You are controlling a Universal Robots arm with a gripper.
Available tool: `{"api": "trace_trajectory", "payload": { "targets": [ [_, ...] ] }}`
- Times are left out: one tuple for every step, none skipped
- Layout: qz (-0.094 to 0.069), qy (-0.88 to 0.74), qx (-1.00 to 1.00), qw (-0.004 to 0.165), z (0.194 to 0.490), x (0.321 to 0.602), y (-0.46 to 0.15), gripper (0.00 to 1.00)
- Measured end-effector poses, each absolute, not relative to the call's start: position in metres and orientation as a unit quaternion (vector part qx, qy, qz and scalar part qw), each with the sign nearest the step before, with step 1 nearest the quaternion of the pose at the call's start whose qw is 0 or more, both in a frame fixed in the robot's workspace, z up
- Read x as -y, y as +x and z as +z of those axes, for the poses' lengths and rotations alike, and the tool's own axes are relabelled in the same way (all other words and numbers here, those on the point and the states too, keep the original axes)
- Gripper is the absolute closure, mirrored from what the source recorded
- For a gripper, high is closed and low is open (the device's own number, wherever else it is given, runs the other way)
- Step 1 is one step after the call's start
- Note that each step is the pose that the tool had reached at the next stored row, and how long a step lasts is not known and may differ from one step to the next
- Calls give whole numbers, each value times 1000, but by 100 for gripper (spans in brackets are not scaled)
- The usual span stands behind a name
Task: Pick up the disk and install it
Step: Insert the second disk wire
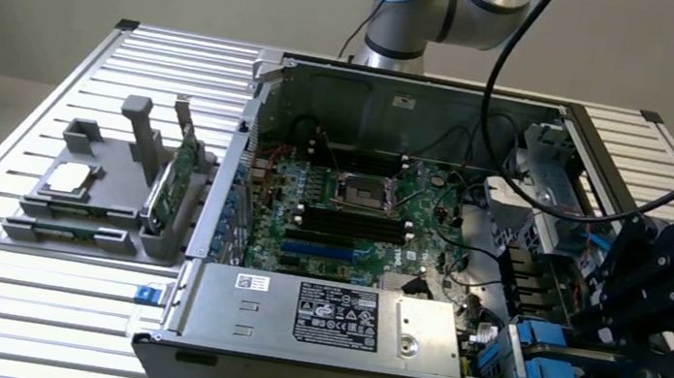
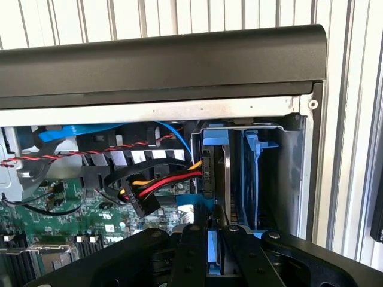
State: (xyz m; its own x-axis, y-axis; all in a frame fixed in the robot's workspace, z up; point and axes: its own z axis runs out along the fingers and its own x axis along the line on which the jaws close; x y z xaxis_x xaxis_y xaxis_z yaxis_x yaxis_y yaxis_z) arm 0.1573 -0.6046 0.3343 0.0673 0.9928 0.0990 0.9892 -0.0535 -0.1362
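Pincer [image 2: 213, 251] clamped on the disk [image 2: 214, 179], standing edge-on in the bay [image 2: 272, 179] beside the cables [image 2: 161, 182]; a slight tilt could jam its frame or snag them.

The gripper [image 2: 213, 251] hides most of the disk [image 2: 214, 248], seemingly only a blue strip showing between the fingers [image 2: 190, 254], cut off by the picture's edge.
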Motion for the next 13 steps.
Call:
{"api": "trace_trajectory", "payload": {
  "targets": [
    [10,-726,683,84,334,605,157,84],
    [10,-726,682,85,334,605,157,84],
    [9,-726,682,86,334,605,157,84],
    [9,-726,682,87,334,605,157,82],
    [9,-726,682,88,334,605,157,76],
    [9,-726,682,88,334,605,157,70],
    [9,-726,682,89,335,605,157,70],
    [9,-726,682,90,335,606,157,64],
    [9,-726,682,91,336,606,157,58],
    [9,-726,682,92,337,606,157,58],
    [9,-726,682,94,338,606,157,53],
    [9,-726,682,94,339,607,157,47],
    [9,-725,682,95,340,607,157,41]
  ]
}}
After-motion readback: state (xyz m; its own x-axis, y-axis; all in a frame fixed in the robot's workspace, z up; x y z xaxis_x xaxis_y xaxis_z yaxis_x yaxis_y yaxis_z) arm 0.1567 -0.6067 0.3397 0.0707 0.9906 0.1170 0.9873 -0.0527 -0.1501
